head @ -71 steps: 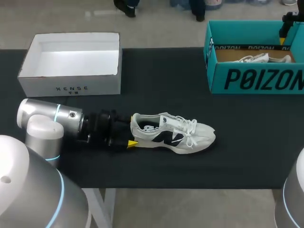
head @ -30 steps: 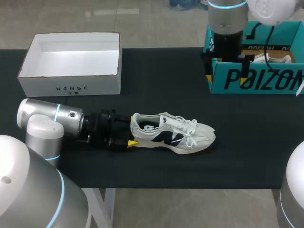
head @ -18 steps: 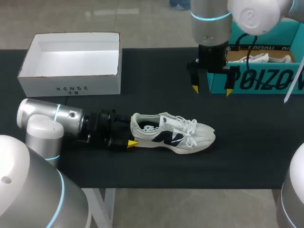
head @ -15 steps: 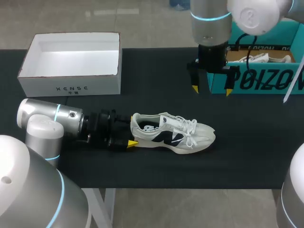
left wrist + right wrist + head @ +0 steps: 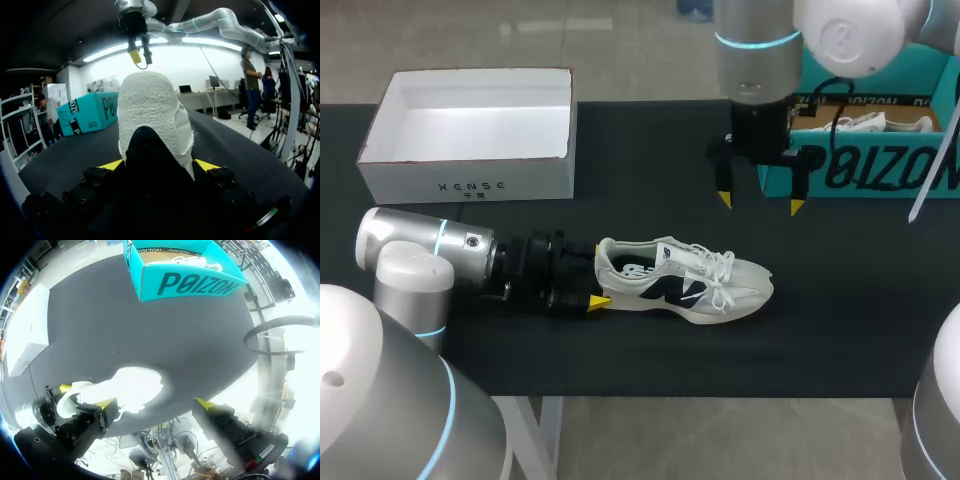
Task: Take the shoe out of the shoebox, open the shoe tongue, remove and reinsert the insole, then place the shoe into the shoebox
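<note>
A white sneaker (image 5: 685, 282) with a dark side mark lies on its sole on the black table, toe to the right. My left gripper (image 5: 590, 285) comes in low from the left, and its yellow tips sit on both sides of the heel (image 5: 150, 105), shut on it. My right gripper (image 5: 757, 202) hangs open above the table, behind the sneaker's toe and just left of the teal shoebox (image 5: 860, 165). In the right wrist view the sneaker (image 5: 132, 387) lies below the open right gripper (image 5: 156, 404), nothing between the fingers.
The teal shoebox (image 5: 195, 282) at the back right holds another white shoe (image 5: 865, 122). An open white box (image 5: 470, 175) stands at the back left. Black tabletop (image 5: 650, 170) lies between the boxes.
My right arm has swung left and forward from over the teal shoebox to above the table behind the sneaker, its gripper open throughout. The left gripper and sneaker have not moved.
</note>
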{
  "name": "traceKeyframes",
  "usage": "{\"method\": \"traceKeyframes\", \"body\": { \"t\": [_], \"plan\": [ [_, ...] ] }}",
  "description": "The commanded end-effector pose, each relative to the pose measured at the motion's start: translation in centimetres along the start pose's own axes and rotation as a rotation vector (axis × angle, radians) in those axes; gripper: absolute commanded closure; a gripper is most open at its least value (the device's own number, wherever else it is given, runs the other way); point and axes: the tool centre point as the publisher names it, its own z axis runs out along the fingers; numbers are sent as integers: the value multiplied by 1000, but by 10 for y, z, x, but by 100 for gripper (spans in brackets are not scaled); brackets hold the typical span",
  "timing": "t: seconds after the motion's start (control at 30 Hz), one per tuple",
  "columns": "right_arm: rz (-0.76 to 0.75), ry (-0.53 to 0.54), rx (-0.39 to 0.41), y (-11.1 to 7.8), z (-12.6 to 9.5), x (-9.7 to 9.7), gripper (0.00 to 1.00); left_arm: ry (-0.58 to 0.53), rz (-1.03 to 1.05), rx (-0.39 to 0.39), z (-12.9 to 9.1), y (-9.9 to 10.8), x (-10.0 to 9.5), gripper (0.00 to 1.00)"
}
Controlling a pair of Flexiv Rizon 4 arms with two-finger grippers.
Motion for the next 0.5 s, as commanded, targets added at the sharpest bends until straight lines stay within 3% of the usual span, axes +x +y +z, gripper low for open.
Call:
{"method": "traceKeyframes", "body": {
  "t": [0.03,0.3,0.5],
  "plan": [
    [7,-20,-12,-25,5,10,0,0,0,0,0,2,0,100],
    [35,-71,-50,-76,6,29,0,0,0,0,0,2,0,100],
    [33,-9,-86,-103,8,50,0,0,0,0,0,2,0,100]
  ]
}}
